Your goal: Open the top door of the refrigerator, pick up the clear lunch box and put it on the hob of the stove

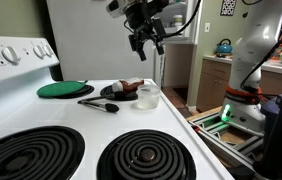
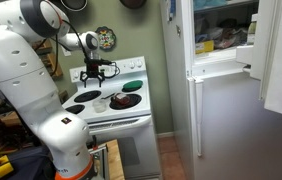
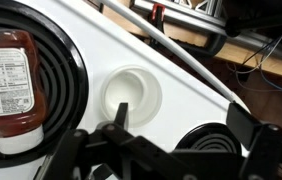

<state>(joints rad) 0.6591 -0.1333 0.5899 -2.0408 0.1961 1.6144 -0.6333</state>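
The lunch box (image 1: 148, 96) sat on the hob (image 1: 71, 116) near the edge, just beside a black plate (image 1: 121, 92). In the wrist view a ketchup bottle (image 3: 8, 85) lay close by. The gripper (image 1: 147, 44) hung above the box, jaws apart and holding nothing. The fridge's top door (image 2: 281, 60) stood open.

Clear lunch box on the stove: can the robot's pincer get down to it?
Probably yes. The pincer hangs open just about above the clear lunch box, with nothing between them. The ketchup bottle lies off to one side, not in the way.
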